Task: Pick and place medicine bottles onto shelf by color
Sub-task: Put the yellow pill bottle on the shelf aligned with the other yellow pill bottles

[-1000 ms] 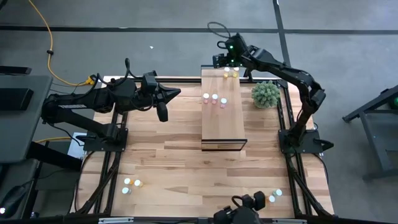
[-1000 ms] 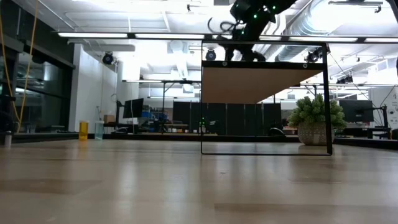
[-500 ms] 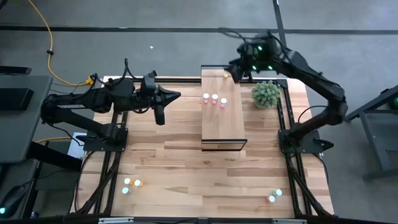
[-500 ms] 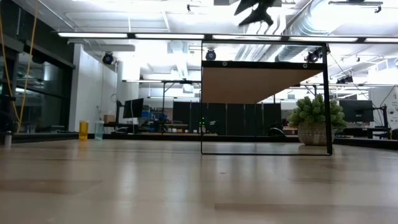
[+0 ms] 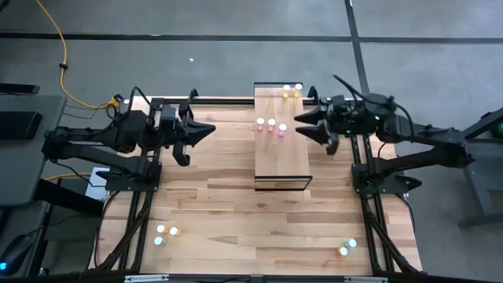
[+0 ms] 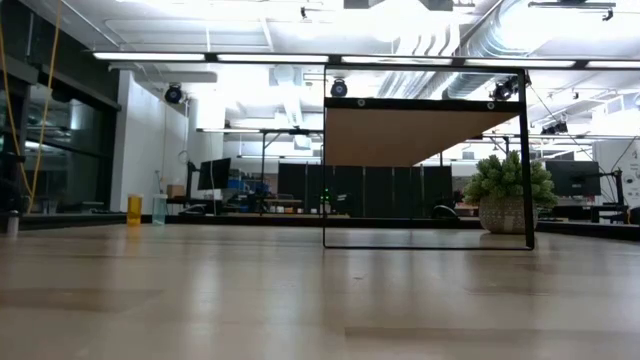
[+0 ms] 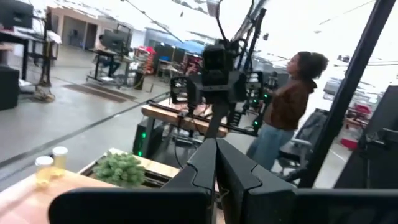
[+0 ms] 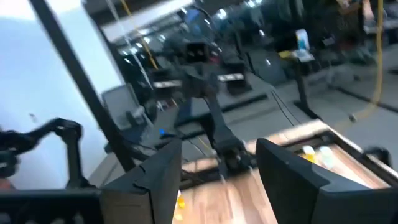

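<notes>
The shelf point(image 5: 281, 149) stands at the table's far middle. On its top, two yellow-orange medicine bottles point(image 5: 291, 92) stand at the far end and three pink ones point(image 5: 271, 126) nearer the middle. Three more bottles point(image 5: 166, 233) stand on the table near its front left, two point(image 5: 346, 248) near its front right. My left gripper point(image 5: 211, 129) hovers left of the shelf, shut and holding nothing. My right gripper point(image 5: 301, 124) hovers at the shelf's right edge beside the pink bottles, open, pointing level toward the left, nothing between its fingers point(image 8: 217, 163).
A small potted plant point(image 6: 505, 196) stands on the table right of the shelf, under my right arm in the high view. The table's near half between the bottle groups is bare wood. A person point(image 7: 283, 121) stands beyond the table's right side.
My right gripper has swung from above the shelf's far end toward the table's right and near side, tipping from pointing down to level, and stays open; it has left the low view. My left gripper has drawn back toward the table's left edge, staying shut.
</notes>
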Controlling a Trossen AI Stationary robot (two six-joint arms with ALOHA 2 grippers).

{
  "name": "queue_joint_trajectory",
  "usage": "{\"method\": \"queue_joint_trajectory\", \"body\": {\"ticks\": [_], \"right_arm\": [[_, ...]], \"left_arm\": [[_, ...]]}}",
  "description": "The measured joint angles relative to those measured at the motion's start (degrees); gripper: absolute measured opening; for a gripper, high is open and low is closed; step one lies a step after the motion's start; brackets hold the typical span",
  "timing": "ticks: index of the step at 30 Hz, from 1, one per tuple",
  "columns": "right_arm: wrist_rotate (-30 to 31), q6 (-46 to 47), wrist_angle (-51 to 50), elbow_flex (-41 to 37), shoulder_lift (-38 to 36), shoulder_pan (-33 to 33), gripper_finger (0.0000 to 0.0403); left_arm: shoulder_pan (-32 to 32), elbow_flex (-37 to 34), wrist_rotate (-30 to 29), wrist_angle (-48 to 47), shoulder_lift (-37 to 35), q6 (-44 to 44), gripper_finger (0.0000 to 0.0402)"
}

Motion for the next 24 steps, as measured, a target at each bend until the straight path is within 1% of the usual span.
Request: {"method": "queue_joint_trajectory", "body": {"ticks": [3,9,16,20,23,24], "right_arm": [[0.3,-2.0,3.4,-2.1,-1.8,1.6,0.0197],[0.2,-3.3,2.9,-1.1,-2.2,2.8,0.0197],[0.2,-3.3,2.5,-1.0,-2.1,2.7,0.0197],[0.2,-3.3,2.4,-1.0,-2.1,2.7,0.0197],[0.2,-3.2,2.4,-1.0,-2.1,2.7,0.0197],[0.2,-2.9,2.4,-1.0,-2.1,2.7,0.0197]], "left_arm": [[0.0,0.0,-1.2,0.7,-0.1,0.7,0.0],[0.0,0.0,-1.5,0.7,-0.1,1.7,0.0003],[0.0,0.0,-1.5,0.7,-0.1,3.5,0.0026],[0.1,0.0,-1.5,0.7,-0.1,4.7,0.006],[0.1,0.2,-1.5,0.2,0.0,4.2,0.0106],[0.1,0.9,-1.5,-1.4,0.0,4.1,0.0125]]}}
